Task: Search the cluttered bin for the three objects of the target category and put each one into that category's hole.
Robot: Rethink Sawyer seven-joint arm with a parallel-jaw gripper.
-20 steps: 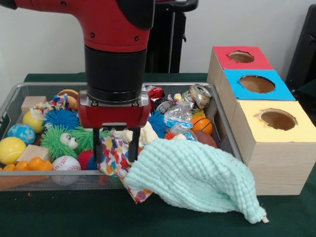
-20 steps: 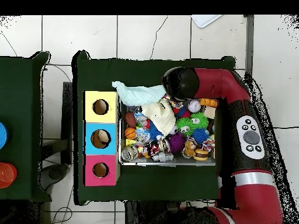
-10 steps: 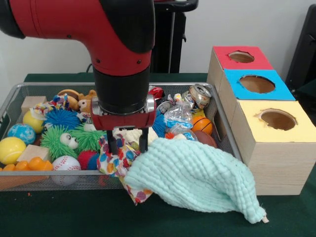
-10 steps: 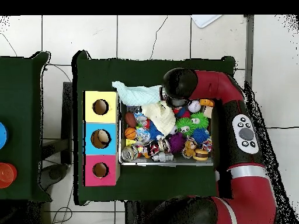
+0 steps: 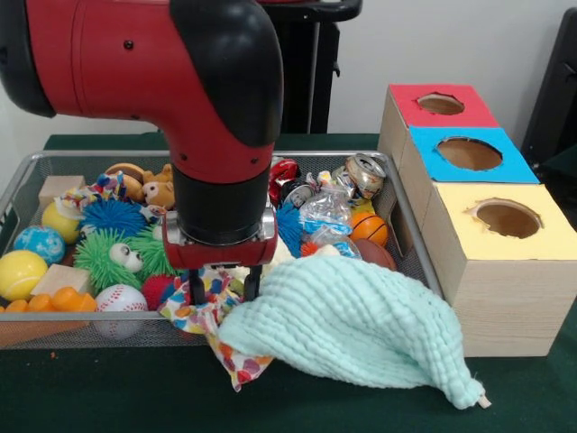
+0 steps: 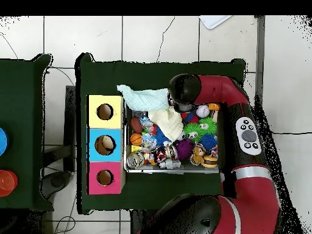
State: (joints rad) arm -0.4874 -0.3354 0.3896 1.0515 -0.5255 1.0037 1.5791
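My gripper (image 5: 222,290) is low over the front edge of the wire bin (image 5: 27,171), open, its two dark fingers (image 5: 195,289) pushed down into a spotted multicolour cloth (image 5: 209,312) that hangs over the rim. A mint green knitted cloth (image 5: 352,325) drapes from the bin onto the table just right of the gripper, and shows as the mint cloth (image 6: 143,97) from above. A cream cloth (image 6: 167,122) lies in the bin beside it. In the overhead view the arm's wrist (image 6: 184,90) hides the gripper.
Three wooden boxes stand beside the bin: yellow-topped (image 5: 508,218), blue-topped (image 5: 469,153) and red-topped (image 5: 441,104), each with a round hole. The bin holds balls, spiky green and blue toys (image 5: 108,257), a crushed can (image 5: 365,173), a small basketball (image 5: 370,227) and wooden blocks.
The arm has come down and moved nearer the bin's front rim. The spotted cloth is pressed lower, and its tail now hangs further down over the table.
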